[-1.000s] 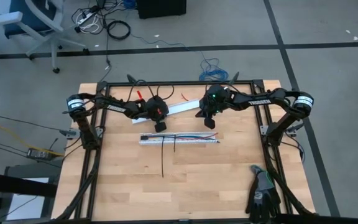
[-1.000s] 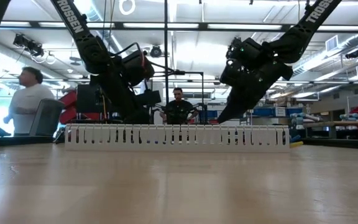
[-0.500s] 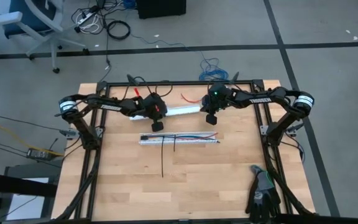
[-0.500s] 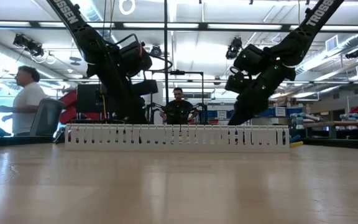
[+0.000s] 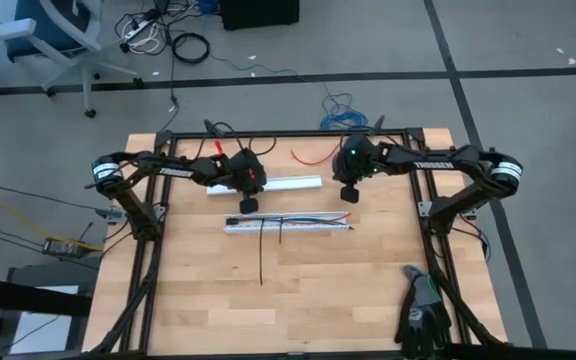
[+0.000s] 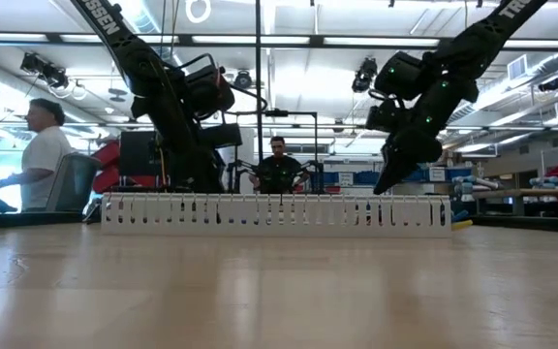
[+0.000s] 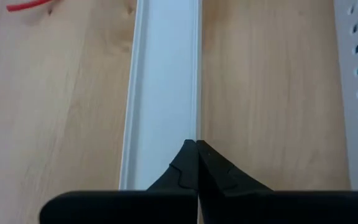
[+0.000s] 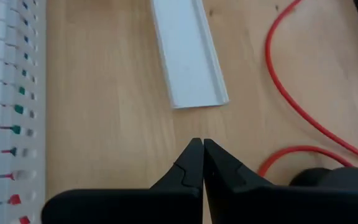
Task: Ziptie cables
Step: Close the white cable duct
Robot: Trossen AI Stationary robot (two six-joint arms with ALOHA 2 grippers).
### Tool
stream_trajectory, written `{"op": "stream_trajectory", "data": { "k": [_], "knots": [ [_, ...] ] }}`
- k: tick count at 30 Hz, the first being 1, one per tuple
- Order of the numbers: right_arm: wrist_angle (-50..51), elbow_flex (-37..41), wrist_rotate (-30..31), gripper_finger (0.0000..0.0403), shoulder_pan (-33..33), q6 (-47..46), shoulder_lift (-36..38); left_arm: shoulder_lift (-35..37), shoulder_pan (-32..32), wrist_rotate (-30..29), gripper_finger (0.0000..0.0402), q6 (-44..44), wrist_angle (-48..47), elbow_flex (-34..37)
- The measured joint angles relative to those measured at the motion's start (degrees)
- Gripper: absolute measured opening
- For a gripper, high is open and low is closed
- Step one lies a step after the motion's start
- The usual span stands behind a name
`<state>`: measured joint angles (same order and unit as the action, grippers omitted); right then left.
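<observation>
Cables [image 5: 303, 219] lie in the slotted duct [image 5: 288, 226] mid-worktop with a black strip [image 5: 260, 250] across them, while both hands, left [image 5: 247, 206] and right [image 5: 348, 196], fingers together and empty, have drawn back from the white cover [image 5: 286, 184], the left slightly upward and the right sideways, suggesting the tying is over.

One slotted duct [image 5: 288, 225], one white cover [image 5: 286, 184], perhaps two black strips [image 5: 260, 255].

arms: two, dark, slim, jointed
lettering: white maker's name along each forearm
bands: white rings at the shoulder joints
left gripper [image 5: 249, 204]: black, red patch on wrist
right gripper [image 5: 348, 195]: black, green light on wrist
</observation>
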<state>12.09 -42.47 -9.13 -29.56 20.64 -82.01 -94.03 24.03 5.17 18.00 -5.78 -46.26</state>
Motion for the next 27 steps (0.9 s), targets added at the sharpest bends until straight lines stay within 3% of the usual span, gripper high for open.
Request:
{"op": "stream_trajectory", "data": {
  "k": [7, 13, 18, 22, 27],
  "knots": [
    [-8.22, 8.67, 7.04, 0.0000, 2.94, 0.82, 3.75, 0.24, -0.02, 1.79, 0.0001, 1.38, -1.35, -0.02],
    [-25.12, 16.46, 6.36, 0.0000, 5.29, 0.48, 2.47, 0.45, 0.30, 2.38, 0.0001, 1.64, -3.09, -0.02],
    [-33.83, 17.26, 8.97, 0.0005, 7.93, 5.56, 1.38, 0.47, 0.79, 3.81, 0.0001, 1.46, -3.87, -0.39],
    [-35.19, 17.21, 13.56, 0.0020, 9.65, 10.16, 0.00, 0.47, 1.34, 5.63, 0.0001, 1.80, -6.59, -2.31],
    [-37.73, 17.23, 13.93, 0.0047, 10.35, 12.72, -4.86, 0.54, 2.28, 5.66, 0.0000, 3.57, -8.93, -4.57]
  ]
}}
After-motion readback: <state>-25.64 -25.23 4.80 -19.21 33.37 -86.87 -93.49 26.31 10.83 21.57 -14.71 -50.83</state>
